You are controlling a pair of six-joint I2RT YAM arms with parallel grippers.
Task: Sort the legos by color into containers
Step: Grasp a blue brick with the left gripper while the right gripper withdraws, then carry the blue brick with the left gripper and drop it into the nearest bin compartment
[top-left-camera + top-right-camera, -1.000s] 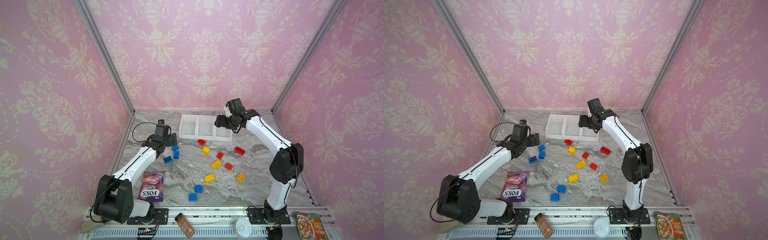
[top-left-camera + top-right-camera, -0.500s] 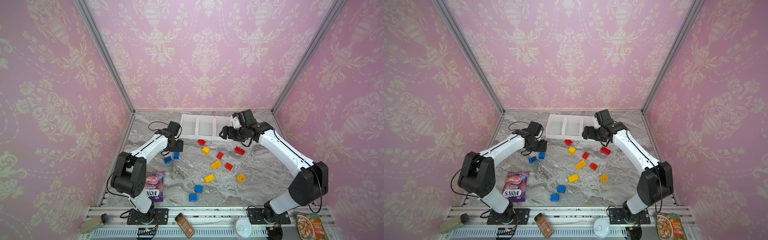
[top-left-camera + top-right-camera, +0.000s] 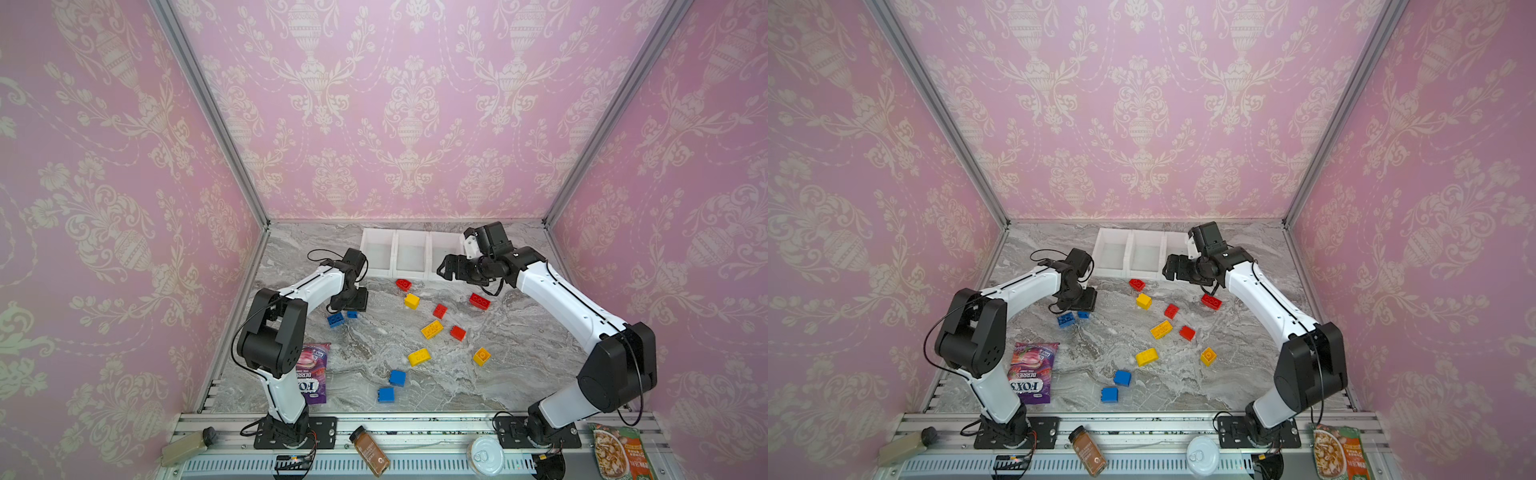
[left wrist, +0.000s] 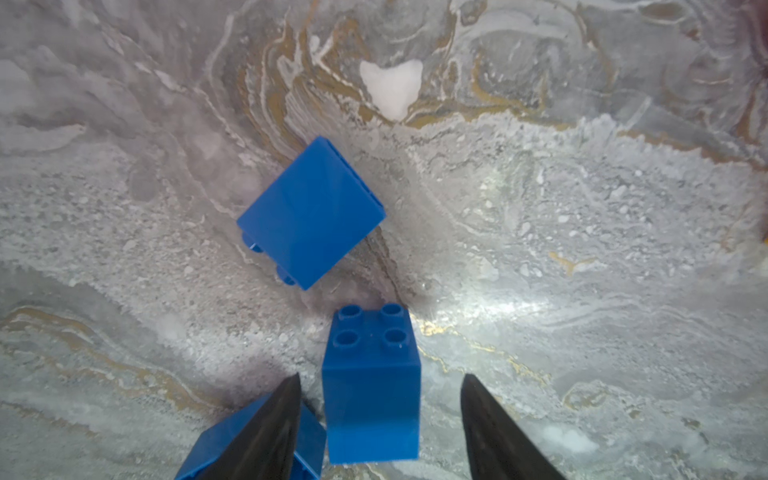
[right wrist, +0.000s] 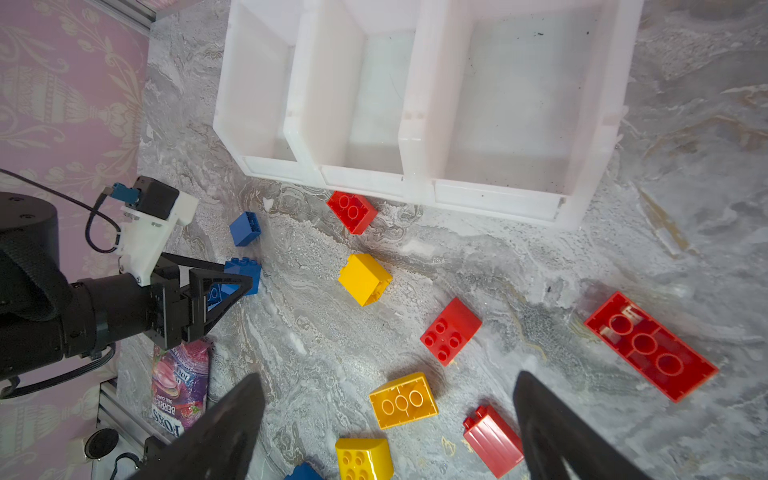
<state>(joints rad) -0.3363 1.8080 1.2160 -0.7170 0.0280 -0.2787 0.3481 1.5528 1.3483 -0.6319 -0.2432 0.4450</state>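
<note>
My left gripper (image 4: 381,376) is low over the table with its jaws open around an upright blue square lego (image 4: 372,399), a gap showing on each side. A second blue lego (image 4: 311,212) lies on its side just beyond, and a third (image 4: 311,436) sits under one finger. My right gripper (image 3: 448,269) hangs open and empty in front of the three white containers (image 3: 394,249), whose bins look empty in the right wrist view (image 5: 415,124). Red, yellow and blue legos lie scattered mid-table, among them a long red one (image 3: 479,301) and a long yellow one (image 3: 432,329).
A purple candy bag (image 3: 309,372) lies by the left arm's base. On the front rail are a spice jar (image 3: 370,451), a round white tub (image 3: 486,455) and a food packet (image 3: 619,455). Two blue legos (image 3: 397,377) sit near the table's front.
My left gripper has come down over the blue legos and its jaws have narrowed. My right gripper has drawn back from over the right bin to just in front of it, opening wider.
</note>
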